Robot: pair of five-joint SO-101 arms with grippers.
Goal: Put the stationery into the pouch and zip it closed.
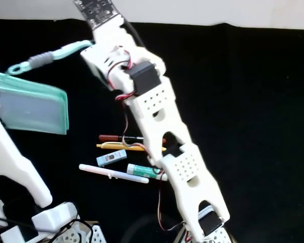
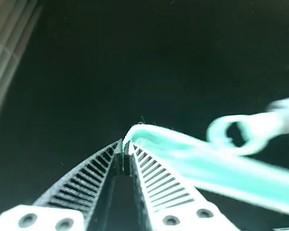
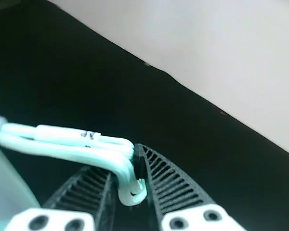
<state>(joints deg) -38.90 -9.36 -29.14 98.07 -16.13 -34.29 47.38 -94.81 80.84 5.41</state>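
- Teal pouch [image 1: 33, 109] at upper left of the high view, rim pinched tight in the left gripper [image 2: 124, 149].
- Pouch strap [image 1: 66, 50] clamped in the right gripper [image 3: 135, 185], near the top edge.
- Pens and a glue stick loose on the black table [image 1: 253, 126], lower centre, partly under the right arm [image 1: 157, 109]; open cloth at right.

Teal pouch [image 1: 30, 109]: 1.
Stationery: 5 pieces.
- red pen [image 1: 113, 137]: 1
- yellow pencil [image 1: 119, 147]: 1
- blue eraser [image 1: 111, 158]: 1
- white pen [image 1: 111, 173]: 1
- green glue stick: 1

Robot arms: 2, left arm [image 1: 10, 157] and right arm [image 1: 162, 119].

Teal translucent pouch [image 1: 33, 109] held raised, its strap [image 1: 50, 56] stretched sideways; stationery [image 1: 111, 158] lies loose on the black desk [image 1: 253, 101] nearby.
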